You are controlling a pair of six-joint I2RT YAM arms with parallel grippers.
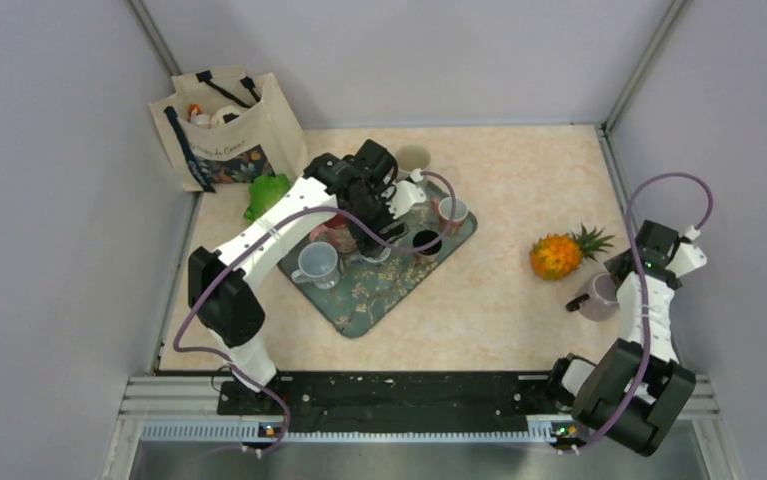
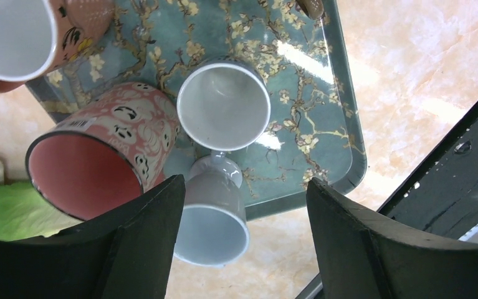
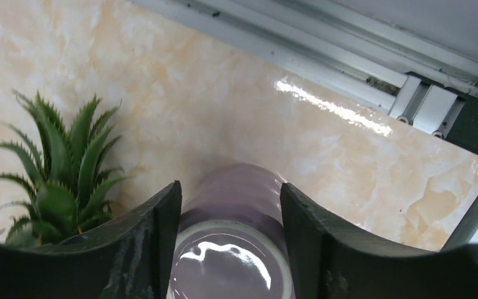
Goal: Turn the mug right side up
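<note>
The purple mug [image 1: 595, 298] is at the right of the table, tilted, beside the pineapple. My right gripper [image 1: 616, 288] is closing on it. In the right wrist view its fingers [image 3: 161, 230] are on both sides of the purple mug [image 3: 236, 187], and the mug's glossy base faces the camera. My left gripper [image 1: 374, 240] is open and empty above the floral tray [image 1: 359, 312]. In the left wrist view the left gripper [image 2: 242, 199] hovers over a pale grey mug [image 2: 214, 218] standing at the tray's edge.
The tray [image 2: 329, 124] holds several mugs, among them a pink patterned mug [image 2: 130, 124] and a white cup [image 2: 224, 103]. A toy pineapple [image 1: 557, 255] lies left of the purple mug. A tote bag [image 1: 224, 125] and a green object [image 1: 267, 193] are at the back left.
</note>
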